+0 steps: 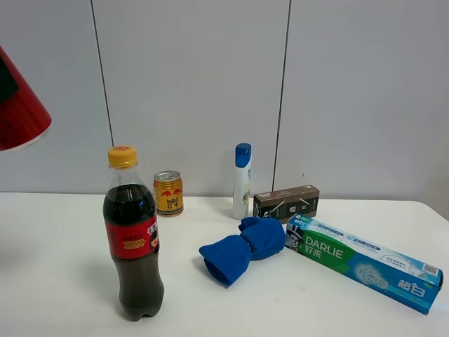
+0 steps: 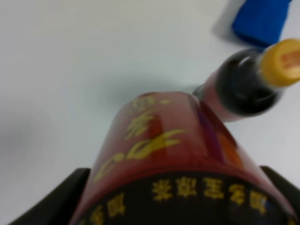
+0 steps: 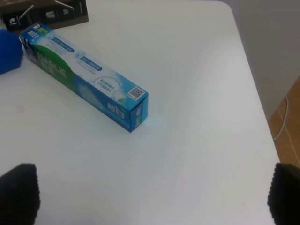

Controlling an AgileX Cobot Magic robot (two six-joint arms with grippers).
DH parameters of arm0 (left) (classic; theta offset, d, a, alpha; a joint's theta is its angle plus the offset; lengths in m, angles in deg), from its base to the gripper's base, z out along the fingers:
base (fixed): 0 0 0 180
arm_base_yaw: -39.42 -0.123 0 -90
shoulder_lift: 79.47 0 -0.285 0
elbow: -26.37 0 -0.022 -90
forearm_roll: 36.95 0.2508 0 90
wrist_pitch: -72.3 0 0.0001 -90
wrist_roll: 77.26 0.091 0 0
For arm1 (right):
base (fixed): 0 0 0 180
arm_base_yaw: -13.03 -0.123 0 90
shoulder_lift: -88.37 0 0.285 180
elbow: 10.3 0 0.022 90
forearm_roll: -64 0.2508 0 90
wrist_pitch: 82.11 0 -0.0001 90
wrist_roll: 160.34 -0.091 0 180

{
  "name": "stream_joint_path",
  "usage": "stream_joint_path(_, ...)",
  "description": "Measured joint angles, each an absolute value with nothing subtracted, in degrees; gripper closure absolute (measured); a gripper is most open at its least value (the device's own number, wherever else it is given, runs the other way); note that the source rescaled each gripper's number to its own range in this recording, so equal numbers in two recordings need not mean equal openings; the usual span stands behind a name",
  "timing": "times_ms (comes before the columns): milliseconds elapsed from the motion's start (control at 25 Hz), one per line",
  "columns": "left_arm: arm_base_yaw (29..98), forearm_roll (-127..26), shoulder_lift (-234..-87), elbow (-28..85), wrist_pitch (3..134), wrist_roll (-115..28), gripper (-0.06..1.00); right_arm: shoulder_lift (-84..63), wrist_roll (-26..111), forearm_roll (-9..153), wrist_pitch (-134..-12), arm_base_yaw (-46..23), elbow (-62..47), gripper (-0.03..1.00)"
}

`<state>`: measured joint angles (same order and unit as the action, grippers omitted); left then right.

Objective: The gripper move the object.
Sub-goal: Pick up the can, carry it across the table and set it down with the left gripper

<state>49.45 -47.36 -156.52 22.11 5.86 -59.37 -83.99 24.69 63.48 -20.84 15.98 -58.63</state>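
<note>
The red can with yellow Chinese characters (image 2: 164, 154) fills the left wrist view, held between my left gripper's (image 2: 164, 201) two black fingers (image 2: 44, 199), high above the table. In the exterior high view the can (image 1: 17, 105) shows at the upper left edge, raised well above the tabletop; the left gripper itself is out of that view. To the right of the can stands the cola bottle (image 2: 251, 82). My right gripper (image 3: 152, 197) is open and empty above bare table, near the toothpaste box (image 3: 89, 79); only its black fingertips (image 3: 18, 192) show.
On the white table (image 1: 63, 253) stand a cola bottle (image 1: 133, 239), a small gold can (image 1: 168, 194), a white spray bottle with a blue cap (image 1: 241, 181), a dark box (image 1: 286, 203), a blue cloth (image 1: 244, 247) and a Darlie toothpaste box (image 1: 361, 270). The table's right edge (image 3: 255, 93) drops off.
</note>
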Motion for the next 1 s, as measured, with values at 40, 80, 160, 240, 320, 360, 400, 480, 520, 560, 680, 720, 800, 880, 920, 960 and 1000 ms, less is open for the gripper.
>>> stream_joint_path(40, 49.4, -48.1, -156.5, 23.4, 5.0, -59.4, 0.93, -84.0, 24.7, 63.5, -20.8, 16.0, -58.6, -0.03)
stream_joint_path(80, 49.4, -49.1, -156.5, 24.8, 4.5, -59.4, 0.93, -84.0, 24.7, 63.5, -20.8, 16.0, -58.6, -0.03)
stream_joint_path(160, 49.4, -50.6, -156.5, 27.1, 4.3, -59.4, 0.93, -84.0, 24.7, 63.5, -20.8, 16.0, -58.6, -0.03)
stream_joint_path(240, 49.7, -51.3, -156.5, 29.2, 4.2, -59.4, 0.93, -84.0, 24.7, 63.5, -20.8, 16.0, -58.6, -0.03)
stream_joint_path(320, 50.7, -51.3, -156.5, 31.2, 3.8, -59.3, 0.93, -84.0, 24.7, 63.5, -20.8, 16.0, -58.6, -0.03)
stream_joint_path(360, 51.4, -51.3, -156.8, 32.3, 3.5, -59.3, 0.93, -84.0, 24.7, 63.5, -20.8, 16.0, -58.6, -0.03)
stream_joint_path(400, 52.2, -51.3, -157.0, 33.6, 3.1, -59.3, 0.93, -84.0, 24.7, 63.5, -20.8, 16.0, -58.6, -0.03)
stream_joint_path(480, 53.8, -51.3, -158.1, 36.1, 2.3, -59.6, 0.93, -84.0, 24.7, 63.5, -20.8, 16.0, -58.6, -0.03)
stream_joint_path(520, 54.8, -51.3, -158.7, 37.3, 2.1, -60.1, 0.93, -84.0, 24.7, 63.5, -20.8, 16.0, -58.6, -0.03)
stream_joint_path(560, 56.1, -51.3, -159.4, 38.4, 1.8, -60.5, 0.93, -84.0, 24.7, 63.5, -20.8, 16.0, -58.6, -0.03)
stream_joint_path(680, 60.3, -51.3, -161.9, 41.3, 1.4, -61.1, 0.93, -84.0, 24.7, 63.5, -20.8, 16.0, -58.6, -0.03)
stream_joint_path(720, 61.8, -51.3, -162.9, 42.1, 1.4, -61.2, 0.93, -84.0, 24.7, 63.5, -20.8, 16.0, -58.6, -0.03)
stream_joint_path(800, 65.3, -51.3, -164.9, 43.6, 1.4, -61.3, 0.93, -84.0, 24.7, 63.5, -20.8, 16.0, -58.6, -0.03)
stream_joint_path(880, 68.6, -51.2, -167.2, 44.8, 1.4, -61.3, 0.93, -84.0, 24.7, 63.5, -20.8, 16.0, -58.6, -0.03)
stream_joint_path(920, 70.4, -51.1, -168.4, 45.4, 1.4, -61.3, 0.93, -84.0, 24.7, 63.5, -20.8, 16.0, -58.6, -0.03)
stream_joint_path(960, 72.1, -50.8, -169.4, 46.0, 1.4, -61.3, 0.93, -84.0, 24.7, 63.5, -20.8, 16.0, -58.6, -0.03)
stream_joint_path(1000, 73.7, -50.4, -170.5, 46.5, 1.4, -61.3, 0.93, -84.0, 24.7, 63.5, -20.8, 16.0, -58.6, -0.03)
